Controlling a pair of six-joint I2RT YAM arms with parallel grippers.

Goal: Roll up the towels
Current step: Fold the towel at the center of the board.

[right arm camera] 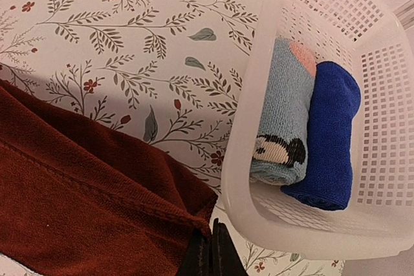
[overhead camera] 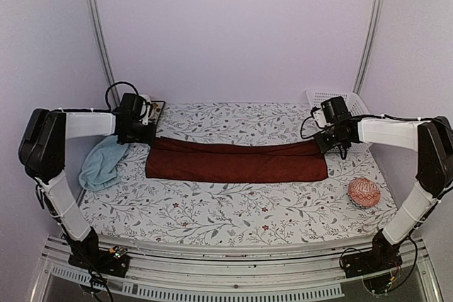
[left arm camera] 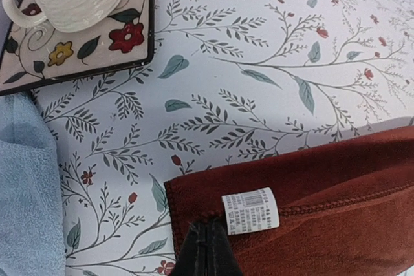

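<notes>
Both my grippers pinch the red towel tight — left gripper on its left corner, right gripper on its right corner. It lies long across the table — blue towel beside its left end, basket by its right.

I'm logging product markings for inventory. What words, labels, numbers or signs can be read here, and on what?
White care tag sewn on the red towel: a barcode and small print, too blurred to read.
No other word, brand, number or sign shows in any view.
</notes>
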